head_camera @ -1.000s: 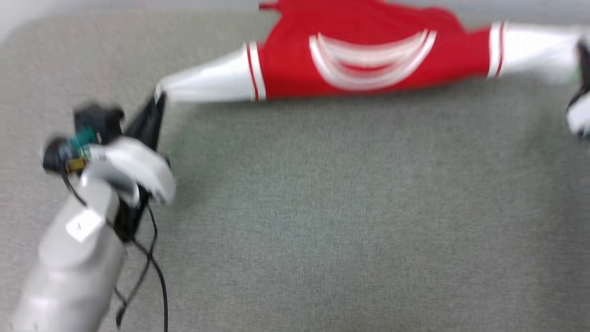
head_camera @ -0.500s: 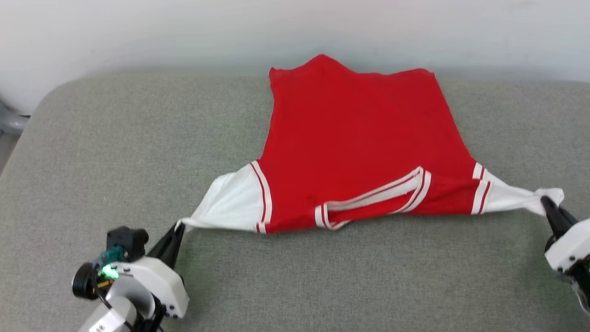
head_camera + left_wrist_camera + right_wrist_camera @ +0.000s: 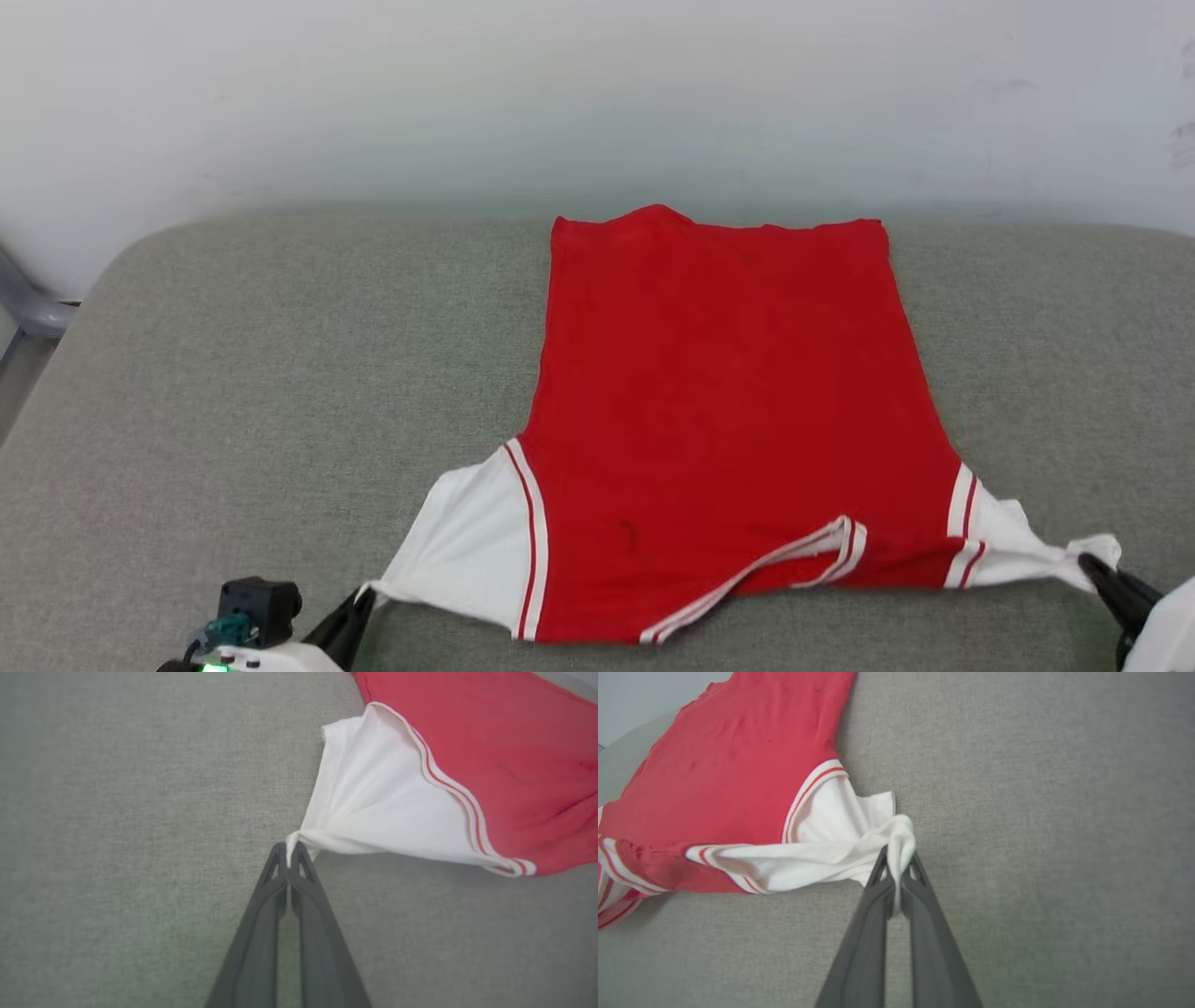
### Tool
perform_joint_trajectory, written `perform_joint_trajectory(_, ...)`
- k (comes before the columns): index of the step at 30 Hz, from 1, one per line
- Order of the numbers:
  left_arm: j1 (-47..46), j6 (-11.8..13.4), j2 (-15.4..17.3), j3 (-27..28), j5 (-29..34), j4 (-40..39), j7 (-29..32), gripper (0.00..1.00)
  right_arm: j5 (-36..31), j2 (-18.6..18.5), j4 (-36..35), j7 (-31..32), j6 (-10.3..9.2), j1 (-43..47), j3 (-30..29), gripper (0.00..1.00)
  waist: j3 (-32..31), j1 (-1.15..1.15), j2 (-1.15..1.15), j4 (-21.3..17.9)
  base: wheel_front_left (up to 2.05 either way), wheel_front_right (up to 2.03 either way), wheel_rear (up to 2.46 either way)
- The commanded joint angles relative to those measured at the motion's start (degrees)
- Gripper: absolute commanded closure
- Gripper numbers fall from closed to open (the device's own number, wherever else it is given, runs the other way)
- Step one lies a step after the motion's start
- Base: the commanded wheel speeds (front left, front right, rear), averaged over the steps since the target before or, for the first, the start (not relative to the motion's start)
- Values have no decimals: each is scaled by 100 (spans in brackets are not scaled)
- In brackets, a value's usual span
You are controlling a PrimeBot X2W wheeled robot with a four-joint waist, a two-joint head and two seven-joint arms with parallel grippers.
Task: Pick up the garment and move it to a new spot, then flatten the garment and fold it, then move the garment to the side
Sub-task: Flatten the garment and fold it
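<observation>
Garment [image 3: 719, 420]: red T-shirt with white short sleeves, spread on the grey upholstered surface [image 3: 233, 392], slightly right of centre in the head view. The hem lies at the far side, close to the pale wall [image 3: 597, 93]; the collar end is nearest the robot. The red body lies mostly flat, narrow at the hem and widening toward the shoulders, with shallow wrinkles. No lettering is visible on the upward face. Striped collar trim [image 3: 803, 560] runs diagonally across the near edge, and the near edge looks slightly rolled or raised there. Sleeve on the robot's left [image 3: 467, 551]: white, drawn out into a triangle that tapers to a point at the left gripper [image 3: 362, 597]. Sleeve on the robot's right [image 3: 1018, 551]: white with red stripes at the seam, bunched and pulled into a narrow twist ending at the right gripper [image 3: 1088, 563]. Left wrist view: left gripper [image 3: 289, 851] has its two dark fingers pressed together, pinching the tip of the white sleeve; the garment [image 3: 490, 751] fans out up and right from the pinch. Right wrist view: right gripper [image 3: 899, 858] is clamped on a fold of white sleeve cloth that bulges over the fingertips; the garment [image 3: 728, 779] extends up and left. Both grippers sit low near the surface at the near edge, well apart, with the shirt stretched between them.
</observation>
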Motion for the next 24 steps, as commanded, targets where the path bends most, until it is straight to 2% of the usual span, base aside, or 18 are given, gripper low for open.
perform_joint_trajectory(1,189,46,91,10,-41,-102,83,100,53,-110,-115,89,-9,223,-2,100,-35,1,-1,-7,0,0,0)
perform_joint_trajectory(9,965,136,507,16,-346,-1006,684,100,356,-467,-855,767,-8,1098,-107,100,-86,1,-1,-18,0,0,0)
perform_joint_trajectory(15,1010,209,566,-15,-465,-1593,1000,100,468,-535,-1193,1061,-8,1263,-269,100,28,1,-1,23,0,0,0)
perform_joint_trajectory(17,951,214,604,-56,-470,-1790,1134,100,441,-582,-1295,1134,-8,1180,-348,0,97,1,-1,32,0,0,0)
perform_joint_trajectory(24,801,286,899,-153,-428,-2684,1746,100,697,-753,-1923,1855,-7,787,-821,0,570,1,-1,129,0,0,0)
